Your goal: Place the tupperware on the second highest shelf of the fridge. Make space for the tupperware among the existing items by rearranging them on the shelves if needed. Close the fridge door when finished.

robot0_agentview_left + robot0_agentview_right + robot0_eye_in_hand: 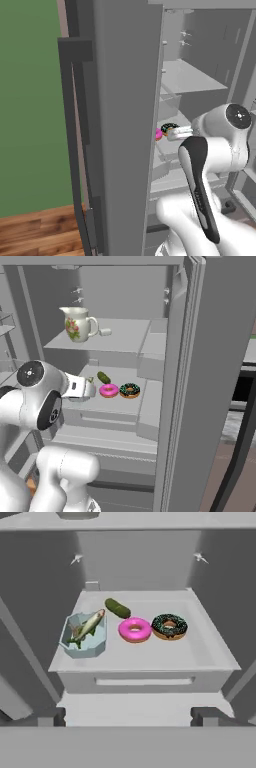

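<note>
The tupperware [82,634], pale teal with brown and green food inside, sits at the left of a pale grey shelf [165,657] in the open fridge [125,291]. To its right on that shelf lie a green pickle [117,607], a pink donut [134,629] and a chocolate donut [169,626]. The cream floral jug [77,323] stands on the shelf just above. My gripper [129,718] is open and holds nothing, drawn back in front of the shelf's edge and apart from the tupperware. In the right base view my gripper [90,389] hides most of the container.
The fridge's left door [125,125] stands open close by the arm, and the right door [215,381] is open on the other side. A small white piece [105,332] lies beside the jug. Door bins [150,363] jut inward at the right. A green wall [30,100] is at left.
</note>
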